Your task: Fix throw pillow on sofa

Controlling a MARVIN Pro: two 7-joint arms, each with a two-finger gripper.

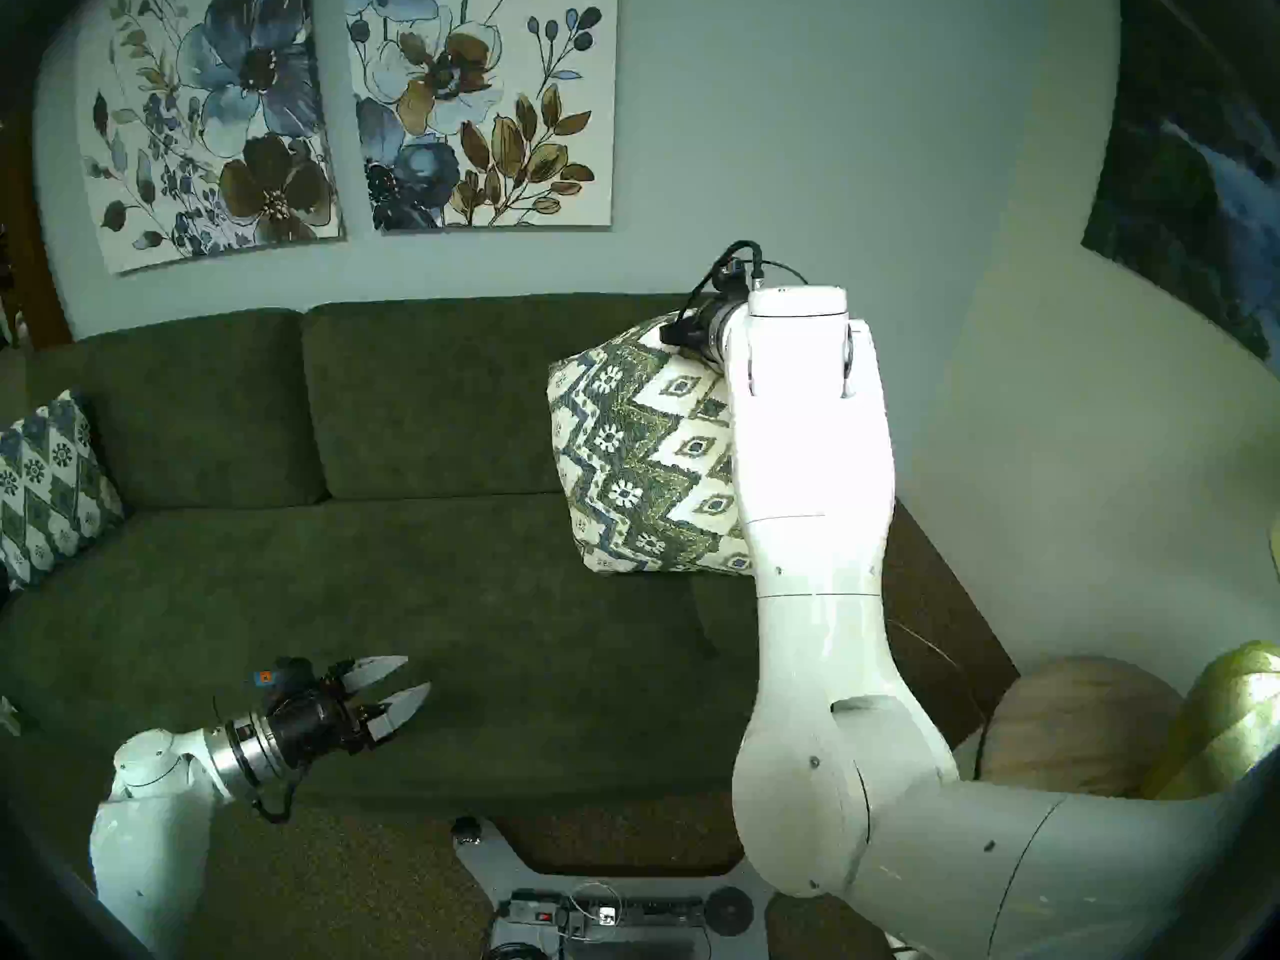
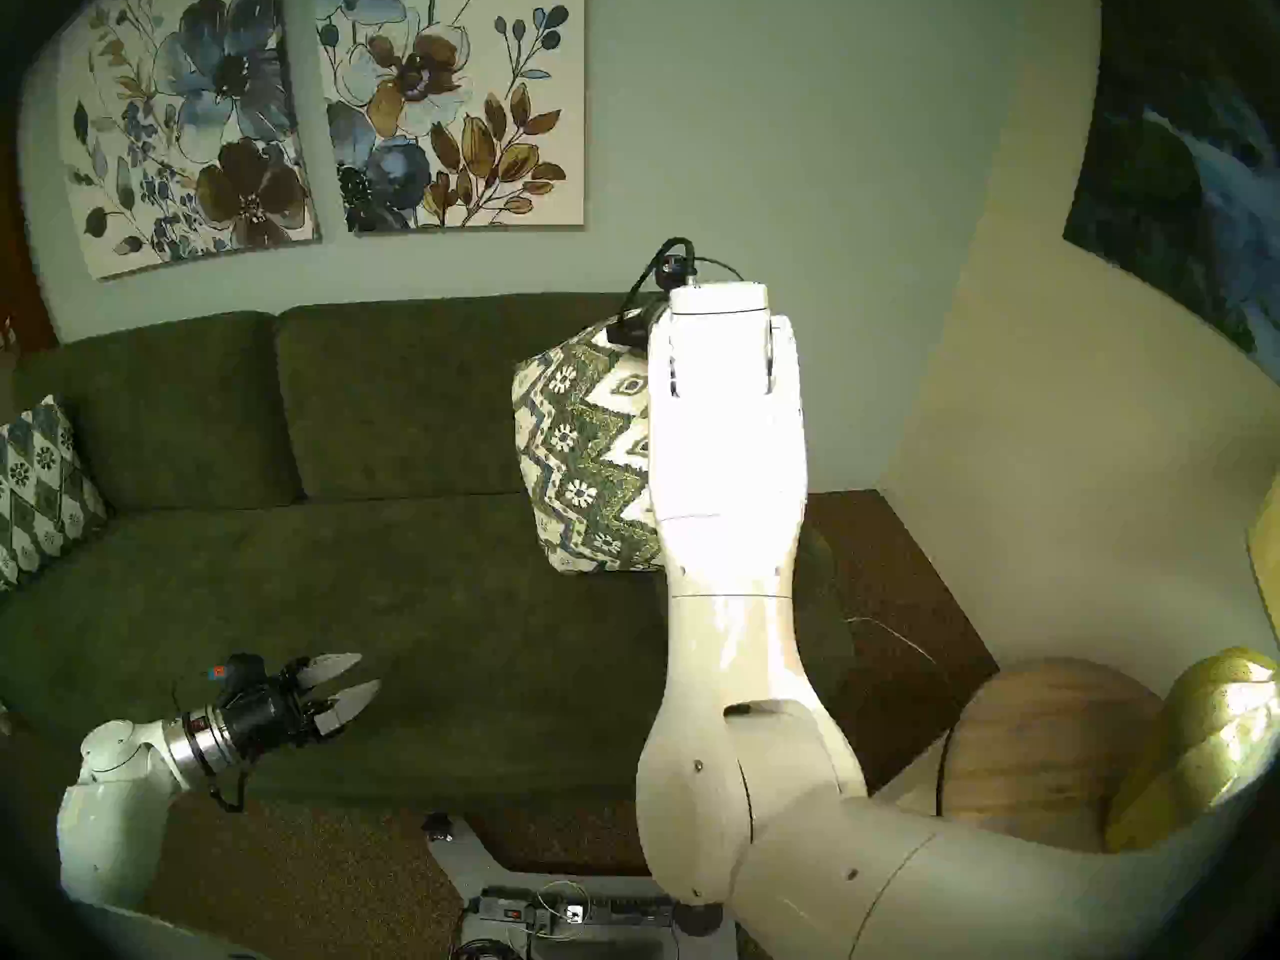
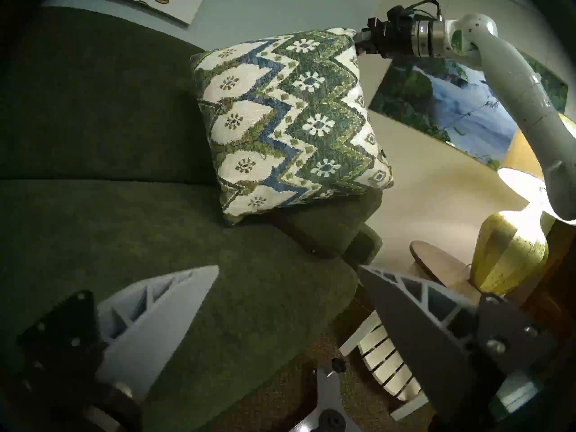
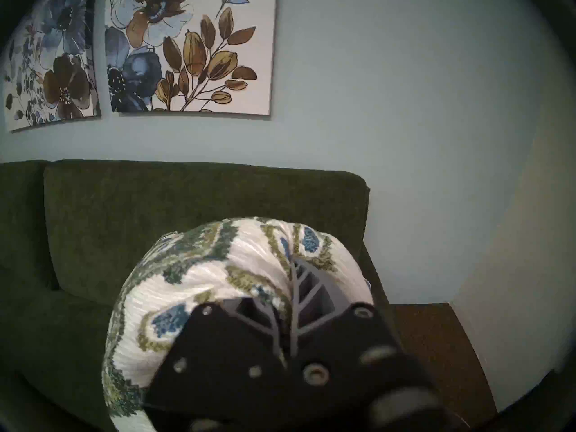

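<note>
Left wrist view: we see the pillow (image 3: 290, 119) hanging from the right gripper above the right end of the sofa (image 3: 93, 235), its bottom edge clear of the armrest (image 3: 324, 232) and seat, back clear of the rear cushion. We read the right gripper (image 3: 358, 43) as pinching its top right corner; fingers pressed together on the fabric. In the right wrist view the cloth bunches up around the closed fingers (image 4: 311, 297). Head views: the right arm (image 1: 810, 453) covers the pillow's right side, and the gripper itself is mostly hidden behind the wrist.

Left gripper (image 1: 398, 695) hovers low over the front left part of the seat, fingers spread, holding nothing, well apart from the pillow.

A second pillow (image 1: 48, 480), bluer with a lattice pattern, leans at the sofa's left end. Two flower paintings (image 1: 346, 99) hang on the wall above the backrest. Right of the sofa we see a round wooden side table (image 1: 1080, 723) with a yellow lamp (image 1: 1226, 723) on it, and a dark landscape picture (image 1: 1198, 176) on the side wall.
</note>
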